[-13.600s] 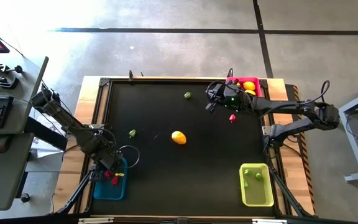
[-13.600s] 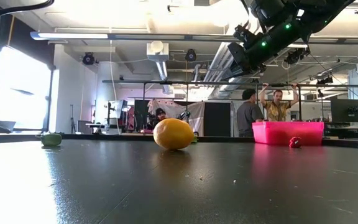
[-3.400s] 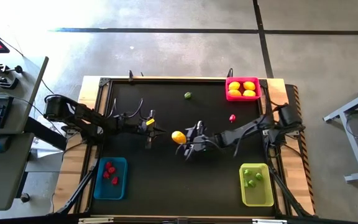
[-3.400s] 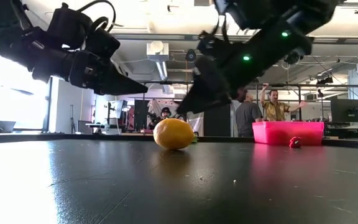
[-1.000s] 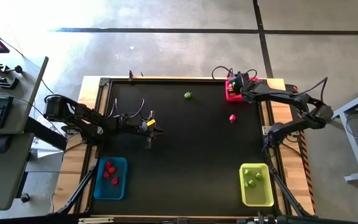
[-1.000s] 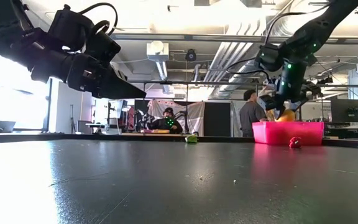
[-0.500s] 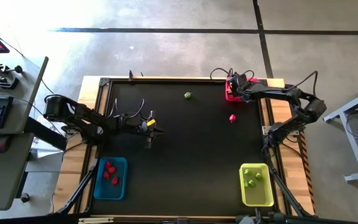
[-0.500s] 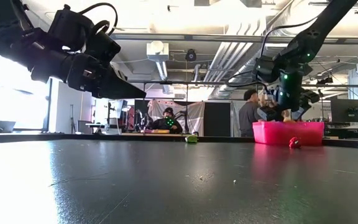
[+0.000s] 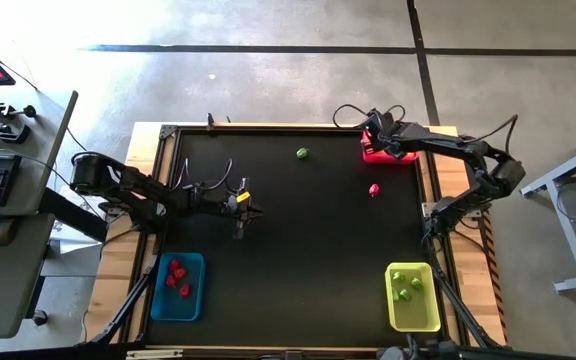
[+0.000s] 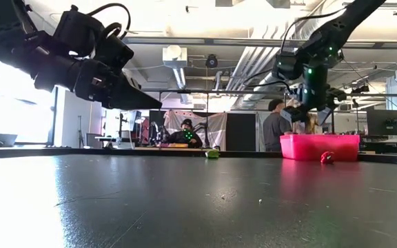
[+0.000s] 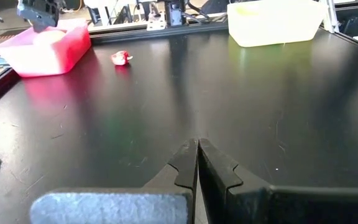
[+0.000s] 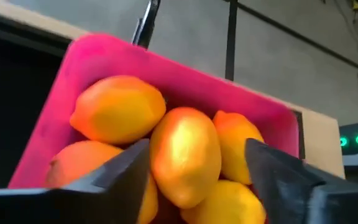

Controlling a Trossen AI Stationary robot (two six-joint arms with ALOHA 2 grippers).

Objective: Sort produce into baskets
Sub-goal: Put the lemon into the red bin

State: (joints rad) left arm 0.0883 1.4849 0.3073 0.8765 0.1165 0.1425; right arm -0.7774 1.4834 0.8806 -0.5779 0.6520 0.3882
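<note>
Black tabletop [image 9: 298, 250], lab room behind, right claw [image 12: 191, 177] open over pink basket [image 9: 392, 153], left claw [image 11: 197, 163] closed.

Right gripper [image 9: 376, 126] hangs at the far right corner, fingers spread; left gripper [image 9: 255, 210] closed mid-table.

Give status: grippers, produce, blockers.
Right gripper open over the pink-red plastic bin of yellow lemons. Left gripper shut, idle mid-table. Small red piece and small green piece unsorted. No blockers.
</note>
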